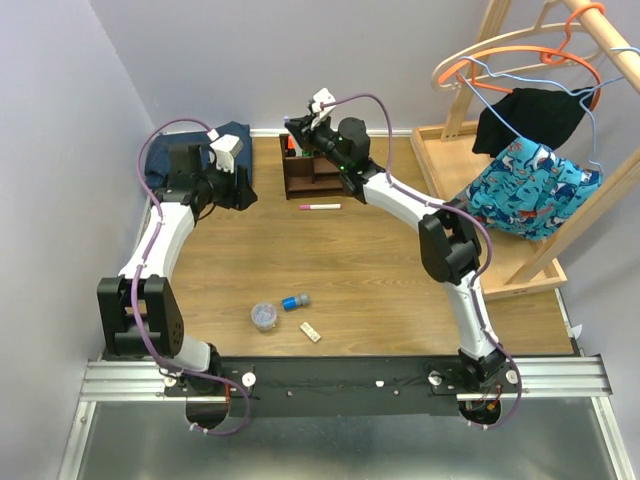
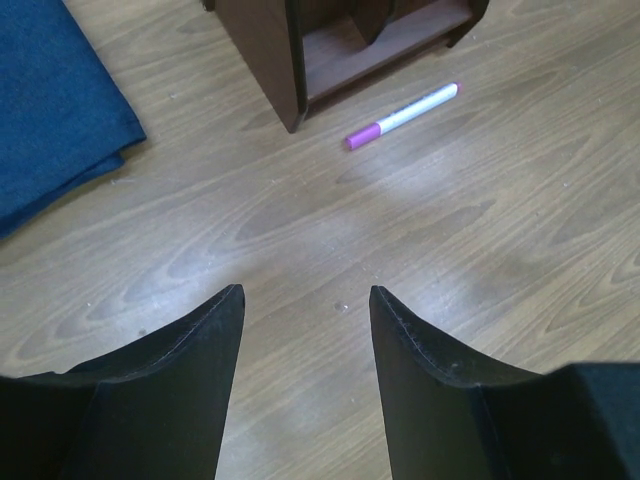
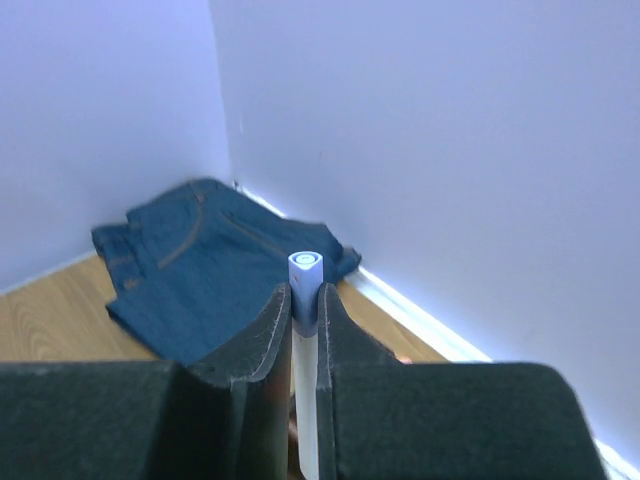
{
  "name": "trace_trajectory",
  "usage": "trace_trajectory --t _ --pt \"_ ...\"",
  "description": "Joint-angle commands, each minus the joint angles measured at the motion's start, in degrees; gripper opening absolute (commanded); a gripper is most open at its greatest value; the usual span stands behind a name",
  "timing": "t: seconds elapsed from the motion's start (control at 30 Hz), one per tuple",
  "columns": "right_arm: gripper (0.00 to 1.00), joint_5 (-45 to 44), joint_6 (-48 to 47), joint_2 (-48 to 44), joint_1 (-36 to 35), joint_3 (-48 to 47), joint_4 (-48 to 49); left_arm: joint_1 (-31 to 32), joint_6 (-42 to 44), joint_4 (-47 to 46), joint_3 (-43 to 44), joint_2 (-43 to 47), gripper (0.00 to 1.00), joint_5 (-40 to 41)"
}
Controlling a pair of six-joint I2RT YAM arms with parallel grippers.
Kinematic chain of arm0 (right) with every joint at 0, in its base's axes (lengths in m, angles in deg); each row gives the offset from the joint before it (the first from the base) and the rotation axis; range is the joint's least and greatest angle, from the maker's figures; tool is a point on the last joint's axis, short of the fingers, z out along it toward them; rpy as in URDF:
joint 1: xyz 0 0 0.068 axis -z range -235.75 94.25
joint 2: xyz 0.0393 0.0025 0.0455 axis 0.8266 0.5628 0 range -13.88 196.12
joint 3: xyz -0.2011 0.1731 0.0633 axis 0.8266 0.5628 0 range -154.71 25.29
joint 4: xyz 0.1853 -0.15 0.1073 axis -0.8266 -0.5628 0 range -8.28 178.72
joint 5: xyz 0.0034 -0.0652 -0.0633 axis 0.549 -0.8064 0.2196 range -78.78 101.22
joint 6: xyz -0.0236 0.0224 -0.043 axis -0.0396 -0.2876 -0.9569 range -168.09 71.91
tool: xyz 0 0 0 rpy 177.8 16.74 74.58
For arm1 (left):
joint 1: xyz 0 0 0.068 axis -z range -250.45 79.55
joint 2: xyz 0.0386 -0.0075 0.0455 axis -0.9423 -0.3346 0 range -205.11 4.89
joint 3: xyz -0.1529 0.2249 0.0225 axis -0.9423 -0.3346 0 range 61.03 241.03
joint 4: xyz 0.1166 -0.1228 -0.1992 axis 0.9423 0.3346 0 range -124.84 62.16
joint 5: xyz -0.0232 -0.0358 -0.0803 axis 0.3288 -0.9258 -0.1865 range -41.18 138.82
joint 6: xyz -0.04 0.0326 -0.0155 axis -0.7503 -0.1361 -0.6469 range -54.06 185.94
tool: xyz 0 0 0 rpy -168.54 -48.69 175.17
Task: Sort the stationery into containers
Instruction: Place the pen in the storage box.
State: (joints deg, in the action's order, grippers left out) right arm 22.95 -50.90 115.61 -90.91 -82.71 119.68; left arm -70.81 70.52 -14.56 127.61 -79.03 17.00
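The dark brown organiser (image 1: pixel 312 170) stands at the back centre; its lower shelves show in the left wrist view (image 2: pixel 335 40). My right gripper (image 1: pixel 300 132) hovers over its taller left section, shut on a white marker with a pale blue cap (image 3: pixel 305 290), held upright between the fingers. A pink-capped white marker (image 1: pixel 320 207) lies on the table just in front of the organiser, also in the left wrist view (image 2: pixel 405 113). My left gripper (image 1: pixel 243 190) (image 2: pixel 305 292) is open and empty, left of the organiser. A clear round tub (image 1: pixel 264 316), a blue-grey cylinder (image 1: pixel 295 301) and a beige block (image 1: pixel 310 332) lie near the front.
Folded blue jeans (image 1: pixel 228 140) (image 3: pixel 195 255) lie in the back left corner, close to my left arm. A light-wood tray with a hanger rack and hanging clothes (image 1: pixel 525 175) fills the right side. Walls close the back and left.
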Motion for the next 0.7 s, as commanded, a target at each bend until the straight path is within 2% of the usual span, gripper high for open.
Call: trace_trajectory --t 0.0,0.27,0.67 --pt "0.01 3.2 4.6 4.9 0.8 -6.0 11.0 0.2 0.8 3.6 4.5 -2.4 0.62 -0.7" --pt "0.01 3.7 5.8 10.2 1.1 -7.8 16.4 0.3 3.1 6.5 9.3 -5.8 0.62 0.2" --pt "0.01 4.7 5.4 14.6 1.1 -5.7 21.2 5.5 5.4 7.4 11.5 -8.0 0.63 3.6"
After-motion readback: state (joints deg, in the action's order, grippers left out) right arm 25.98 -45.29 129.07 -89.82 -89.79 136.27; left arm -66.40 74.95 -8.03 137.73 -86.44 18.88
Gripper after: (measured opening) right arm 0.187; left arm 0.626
